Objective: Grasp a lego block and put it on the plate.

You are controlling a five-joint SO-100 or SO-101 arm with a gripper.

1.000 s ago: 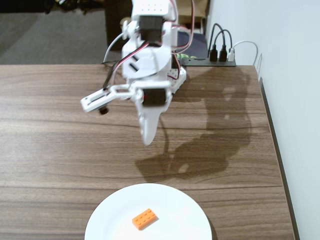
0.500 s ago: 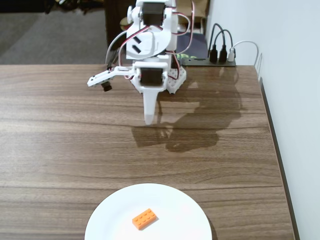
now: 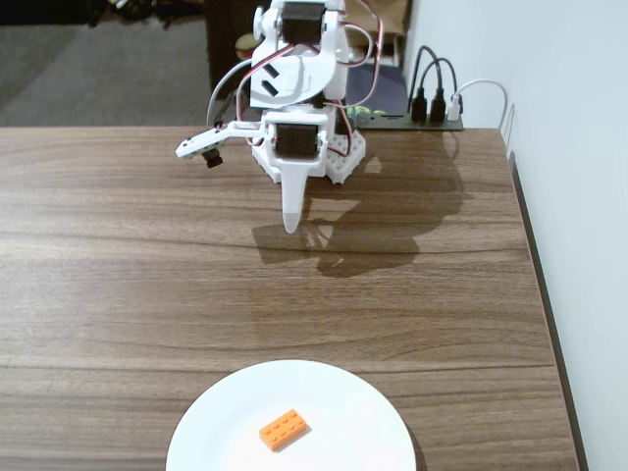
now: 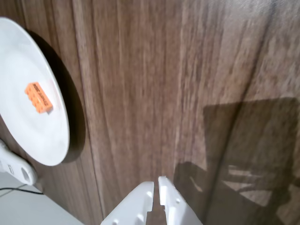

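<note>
The orange lego block (image 3: 285, 429) lies flat on the white plate (image 3: 226, 432) at the front of the table. In the wrist view the block (image 4: 39, 97) rests on the plate (image 4: 23, 56) at the far left. My white gripper (image 3: 291, 228) hangs near the arm's base at the back of the table, far from the plate, pointing down above the bare wood. In the wrist view the gripper (image 4: 156, 180) has its jaws together with only a thin slit between them and nothing held.
The arm's base (image 3: 339, 157) stands at the table's back edge, with a black hub and cables (image 3: 432, 108) behind it. The table's right edge (image 3: 540, 294) runs along a white wall. A white object (image 4: 16, 166) lies beyond the plate in the wrist view.
</note>
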